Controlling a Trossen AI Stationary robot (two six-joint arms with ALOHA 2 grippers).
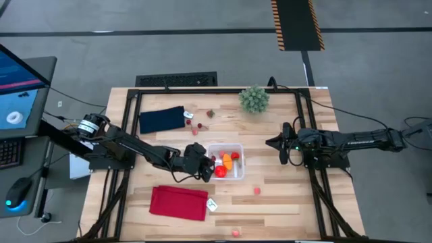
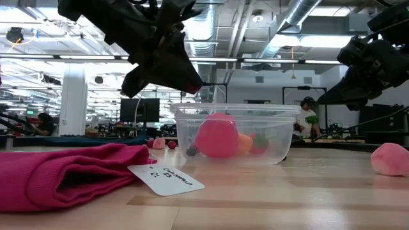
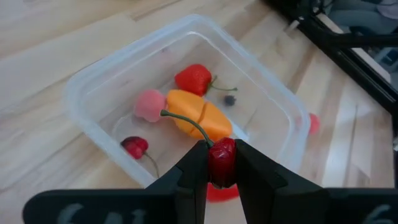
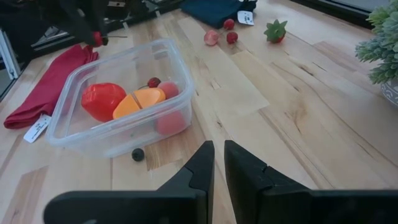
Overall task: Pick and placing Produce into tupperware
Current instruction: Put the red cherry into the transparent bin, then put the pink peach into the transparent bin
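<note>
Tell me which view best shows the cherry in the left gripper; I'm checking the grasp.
The left wrist view: the cherry sits pinched in the left gripper above the tupperware. The right wrist view shows it as a far red dot; the high and low views don't show it clearly.

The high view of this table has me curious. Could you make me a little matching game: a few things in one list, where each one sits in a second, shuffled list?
Things:
1. orange toy vegetable
2. green spiky plant ball
3. small red cherry
4. navy cloth

Places:
A. pinched between the left gripper fingers, at the tupperware's rim
B. near the table's far edge, on the right arm's side
C. lying inside the clear tupperware
D. far part of the table, on the left arm's side

Pairs: 1-C, 2-B, 3-A, 4-D
</note>
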